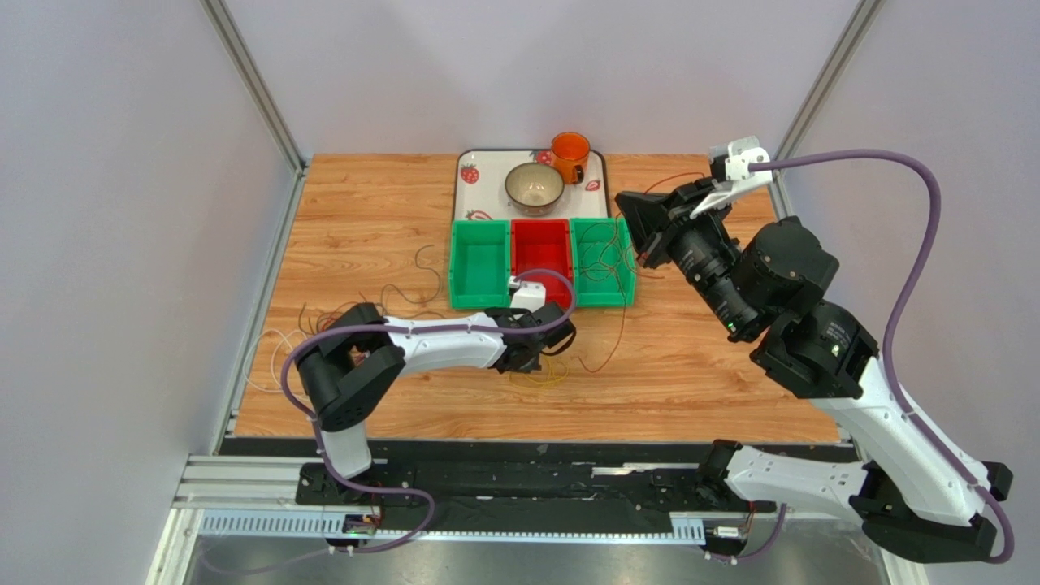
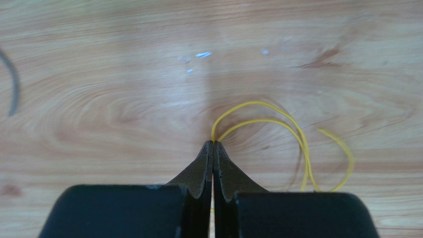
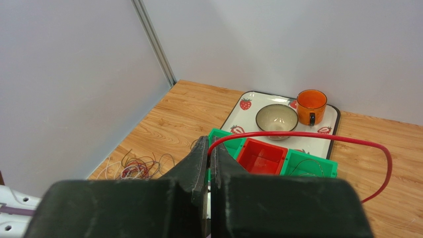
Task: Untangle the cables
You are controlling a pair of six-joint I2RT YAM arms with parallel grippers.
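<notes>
Cables (image 3: pixel 136 166) tangled; left hand (image 2: pixel 213 144) pinched closed on yellow cable (image 2: pixel 253 102); right hand (image 3: pixel 208 146) clamped on red cable (image 3: pixel 322 135).

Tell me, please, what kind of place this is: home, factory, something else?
Probably a robotics lab test cell: a wooden table boxed in by plain pale panels, two robot arms on a rail, and staged props such as coloured bins and a strawberry tray.
</notes>
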